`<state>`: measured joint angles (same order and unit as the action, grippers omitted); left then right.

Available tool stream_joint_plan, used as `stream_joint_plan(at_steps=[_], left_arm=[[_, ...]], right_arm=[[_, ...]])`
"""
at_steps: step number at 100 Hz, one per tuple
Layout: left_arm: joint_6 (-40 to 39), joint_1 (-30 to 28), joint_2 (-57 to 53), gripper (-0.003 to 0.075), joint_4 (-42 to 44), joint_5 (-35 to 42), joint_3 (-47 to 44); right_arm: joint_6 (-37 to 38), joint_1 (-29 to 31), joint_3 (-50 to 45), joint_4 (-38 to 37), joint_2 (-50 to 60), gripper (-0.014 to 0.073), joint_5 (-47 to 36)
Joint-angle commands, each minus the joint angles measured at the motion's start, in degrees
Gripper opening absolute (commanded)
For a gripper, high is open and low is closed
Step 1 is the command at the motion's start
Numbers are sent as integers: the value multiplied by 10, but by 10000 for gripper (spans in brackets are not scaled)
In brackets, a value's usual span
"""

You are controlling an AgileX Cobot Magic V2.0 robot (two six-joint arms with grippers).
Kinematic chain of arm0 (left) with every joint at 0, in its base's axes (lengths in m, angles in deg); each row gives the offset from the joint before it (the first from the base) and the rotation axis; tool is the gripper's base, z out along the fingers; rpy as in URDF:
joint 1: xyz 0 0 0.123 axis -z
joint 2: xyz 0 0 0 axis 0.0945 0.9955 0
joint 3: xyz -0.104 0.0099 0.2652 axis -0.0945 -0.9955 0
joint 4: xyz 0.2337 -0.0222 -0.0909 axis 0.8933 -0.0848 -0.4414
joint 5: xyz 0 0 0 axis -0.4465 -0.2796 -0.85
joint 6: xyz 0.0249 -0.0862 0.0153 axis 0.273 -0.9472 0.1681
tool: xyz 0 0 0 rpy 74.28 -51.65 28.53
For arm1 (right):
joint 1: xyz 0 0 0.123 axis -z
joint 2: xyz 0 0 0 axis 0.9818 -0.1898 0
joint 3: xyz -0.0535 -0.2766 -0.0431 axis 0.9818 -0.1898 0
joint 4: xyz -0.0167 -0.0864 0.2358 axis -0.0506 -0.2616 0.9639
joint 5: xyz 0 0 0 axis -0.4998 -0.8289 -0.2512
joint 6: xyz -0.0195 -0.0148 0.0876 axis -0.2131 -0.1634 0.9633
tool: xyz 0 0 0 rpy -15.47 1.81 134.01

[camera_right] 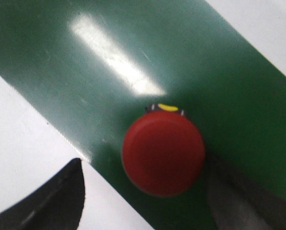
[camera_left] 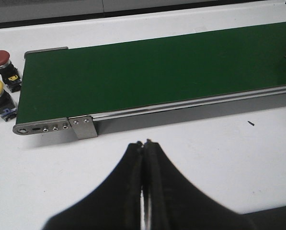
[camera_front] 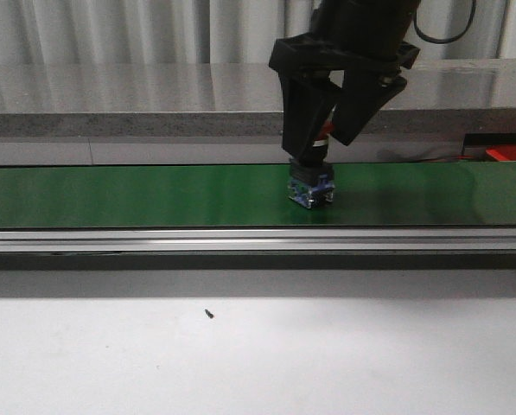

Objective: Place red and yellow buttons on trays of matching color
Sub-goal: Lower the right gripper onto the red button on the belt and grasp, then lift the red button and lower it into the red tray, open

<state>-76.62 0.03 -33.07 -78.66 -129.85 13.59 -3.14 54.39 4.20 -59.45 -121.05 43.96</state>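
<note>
Right gripper (camera_front: 312, 164) over red button (camera_right: 163, 154) on green belt (camera_front: 136, 196) — jaws wide, nothing gripped (centre, descend squarely). Left gripper (camera_left: 143, 143) closed, empty.

Probably an industrial lab (bare white bench): green conveyor belt (camera_front: 154, 196) installed.

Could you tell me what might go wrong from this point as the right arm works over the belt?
The right hand is open and straddles the red button; an off-center close could tip it on its blue base. The button stands near the edge of the green belt, so a nudge might push it off.
</note>
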Motion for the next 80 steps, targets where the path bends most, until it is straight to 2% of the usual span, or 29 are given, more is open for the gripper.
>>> stream_joint_plan(at_steps=[1, 12, 26, 33, 58, 80], left_arm=[[-1, 5, 4, -19, -6, 38, 14], [-1, 5, 4, -19, -6, 38, 14], [-1, 5, 4, -19, -6, 38, 14], [-1, 5, 4, -19, -6, 38, 14], [-1, 5, 4, -19, -6, 38, 14], [-1, 5, 4, -19, -6, 38, 14]], right_arm=[[-6, 1, 19, 10, 20, 496, -36], [-6, 1, 19, 8, 15, 428, -47], [-6, 1, 19, 5, 15, 269, -53], [-6, 1, 19, 1, 15, 229, -55], [-6, 21, 19, -1, 42, 223, -58], [-6, 113, 19, -2, 88, 223, -44]])
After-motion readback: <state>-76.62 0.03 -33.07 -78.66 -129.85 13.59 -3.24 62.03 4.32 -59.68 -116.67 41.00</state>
